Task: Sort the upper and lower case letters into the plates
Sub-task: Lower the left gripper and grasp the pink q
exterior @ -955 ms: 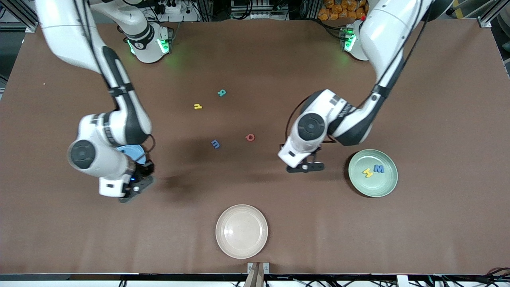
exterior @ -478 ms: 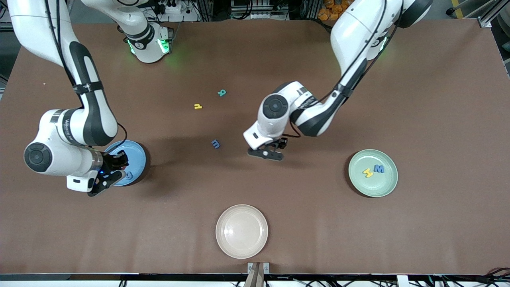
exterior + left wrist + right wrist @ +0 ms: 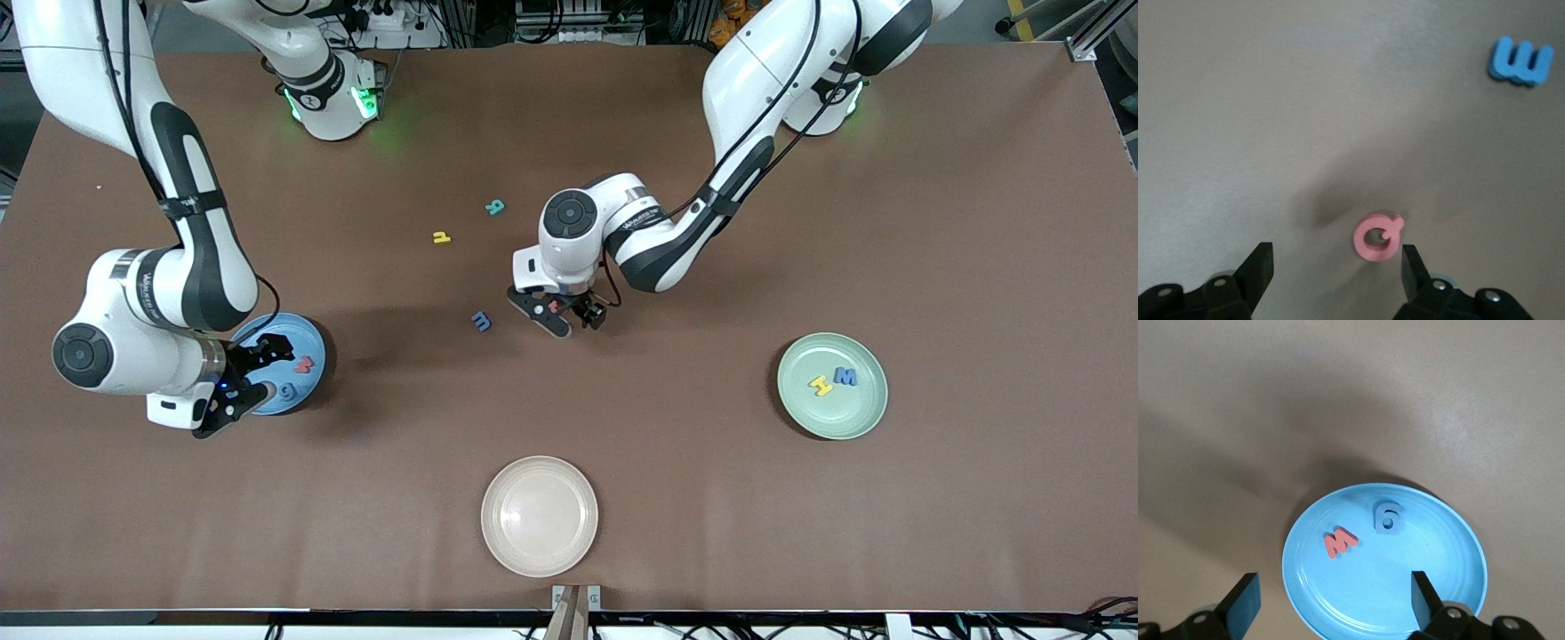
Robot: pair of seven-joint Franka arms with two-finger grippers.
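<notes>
Red letter [image 3: 1378,237] is lying on the counter [image 3: 960,222], half hidden under the open left hand [image 3: 558,313]; the open right hand [image 3: 251,378] is covering part of the blue plate [image 3: 1445,547].

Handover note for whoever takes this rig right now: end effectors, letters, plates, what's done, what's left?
Right end effector: open, empty, over the blue plate.
Left end effector: open, over the red letter on the table, not gripping it.
Done: red m and blue letter in the blue plate; yellow H and blue M in the green plate.
Left on the table: red letter, blue m, yellow h, teal letter.
Beige plate: unused.
</notes>
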